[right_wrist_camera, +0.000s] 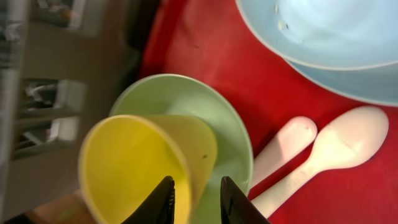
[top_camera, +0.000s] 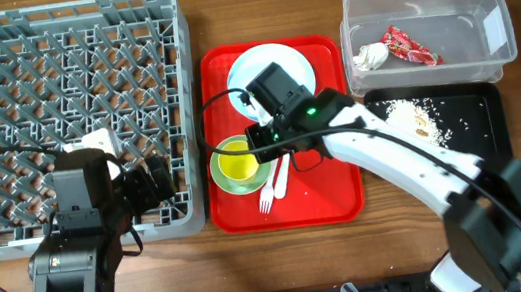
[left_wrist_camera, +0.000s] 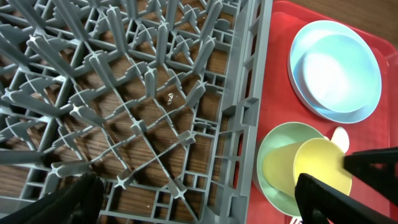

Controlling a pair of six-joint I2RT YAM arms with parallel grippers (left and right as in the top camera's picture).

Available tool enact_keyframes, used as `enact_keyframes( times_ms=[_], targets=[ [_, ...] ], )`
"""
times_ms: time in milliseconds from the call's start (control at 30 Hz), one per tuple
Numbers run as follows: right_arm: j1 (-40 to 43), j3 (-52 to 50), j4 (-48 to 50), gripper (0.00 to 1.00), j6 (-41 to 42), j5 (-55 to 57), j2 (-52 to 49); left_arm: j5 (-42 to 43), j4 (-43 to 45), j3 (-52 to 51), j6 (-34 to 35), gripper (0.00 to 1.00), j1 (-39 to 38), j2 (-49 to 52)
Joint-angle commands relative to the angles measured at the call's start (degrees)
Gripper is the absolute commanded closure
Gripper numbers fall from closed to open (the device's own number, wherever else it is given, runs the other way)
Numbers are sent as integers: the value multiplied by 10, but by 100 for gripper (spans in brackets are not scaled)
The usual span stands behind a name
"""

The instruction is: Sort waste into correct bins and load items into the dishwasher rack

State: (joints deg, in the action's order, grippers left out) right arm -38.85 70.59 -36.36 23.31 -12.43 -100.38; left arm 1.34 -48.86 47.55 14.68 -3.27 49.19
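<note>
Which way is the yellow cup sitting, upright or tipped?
Upright: the yellow cup stands inside the pale green bowl, its mouth facing up.

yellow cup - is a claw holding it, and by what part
Not yet: the right claw is closing on the yellow cup's wall at its rim, one finger inside and one outside. The left claw is open over the rack, holding nothing.

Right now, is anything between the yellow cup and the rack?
Yes. The left gripper hangs open over the rack's right edge, straight on the cup's short path left. The rack wall there must also be cleared. Nothing else on the tray lies between.
</note>
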Motion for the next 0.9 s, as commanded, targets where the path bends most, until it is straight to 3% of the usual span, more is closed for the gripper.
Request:
enact_keyframes(
  times_ms=[0,100,233,333,433,567,667,867],
  targets=[
    [-1,-6,-2,79,38,19,-35,1,2,9,-8,0,3,-1],
    [-2,-5,-4,94,38,19,-37,1,2,9,-8,0,3,-1],
    [9,12,-12,96,36,21,-5,1,2,9,-8,0,3,-1],
    [74,40,-41,96,36,21,84,28,5,9,-7,0,3,-1],
    [163,40,-42,96,27,-39,155,150,29,8,-7,0,3,4],
    [254,39,-44,96,3,-307,154,317,119,8,58,0,3,48],
    [261,39,-30,96,-39,-465,138,496,253,8,60,0,-4,102],
    [255,39,-3,96,-49,-605,114,635,496,8,140,0,-46,167]
  ],
)
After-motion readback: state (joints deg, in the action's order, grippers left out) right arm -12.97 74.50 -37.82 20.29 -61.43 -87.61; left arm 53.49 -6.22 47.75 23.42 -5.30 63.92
